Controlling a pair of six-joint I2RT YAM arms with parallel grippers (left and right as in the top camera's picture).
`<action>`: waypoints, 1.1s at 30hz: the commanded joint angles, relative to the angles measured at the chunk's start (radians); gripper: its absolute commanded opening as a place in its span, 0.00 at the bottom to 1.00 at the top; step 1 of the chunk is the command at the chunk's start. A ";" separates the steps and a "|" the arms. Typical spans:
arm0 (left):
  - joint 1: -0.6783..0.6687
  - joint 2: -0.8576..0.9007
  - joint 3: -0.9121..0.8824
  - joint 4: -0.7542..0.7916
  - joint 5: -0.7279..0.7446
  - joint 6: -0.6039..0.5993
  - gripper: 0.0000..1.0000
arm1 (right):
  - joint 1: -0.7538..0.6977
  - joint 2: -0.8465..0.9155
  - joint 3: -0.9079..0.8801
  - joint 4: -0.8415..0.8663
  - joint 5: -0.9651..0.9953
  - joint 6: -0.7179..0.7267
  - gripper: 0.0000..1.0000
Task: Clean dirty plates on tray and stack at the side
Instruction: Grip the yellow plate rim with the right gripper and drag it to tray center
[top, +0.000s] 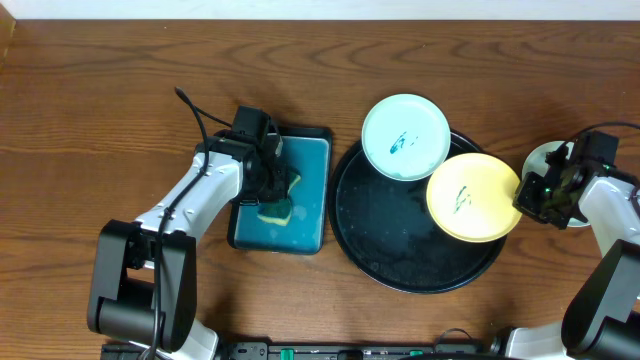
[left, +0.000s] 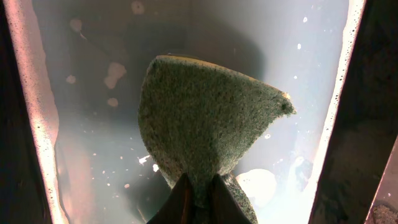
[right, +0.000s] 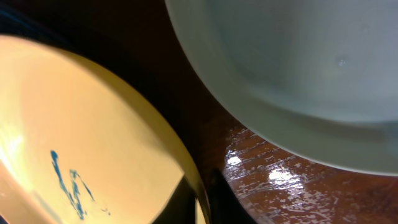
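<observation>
Yellow round plate (top: 470, 197): smooth, glossy, shallow well with teal-green scribbles. We find it over the right side of the large round black tray (top: 400, 250), its right edge jutting past the tray's low rim. We cannot tell whether it rests there or is lifted.

The right gripper (top: 521, 197) has its fingers clamped on that plate's thin right rim.

Pale mint round plate (top: 405, 136): same scribbles, sitting at the tray's upper left and overlapping the rim.

Second pale plate (top: 543, 156): on the wooden table (top: 100, 100) just right of the tray, half hidden under the right gripper. In the right wrist view we see its thick rounded lip, and the wood beside it shines wet.

Teal rectangular tray (top: 312, 170): just beside the black tray on its left, floor wet and flecked with white droplets.

The left gripper (top: 270, 195) hangs over it, its fingertips (left: 180, 202) pinched tight on the middle of a sponge (left: 205, 118). The sponge has a coarse green scouring face and a yellow body, and it fans out wide from the grip.
</observation>
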 joint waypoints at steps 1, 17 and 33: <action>0.005 0.001 -0.007 -0.004 -0.006 0.010 0.08 | 0.006 0.009 -0.004 0.010 -0.018 0.004 0.01; 0.005 0.001 -0.007 -0.003 -0.006 0.010 0.08 | 0.010 -0.040 0.090 -0.226 -0.206 -0.017 0.01; 0.005 -0.138 -0.007 -0.001 -0.005 0.005 0.07 | 0.257 -0.040 -0.057 -0.195 -0.209 -0.030 0.01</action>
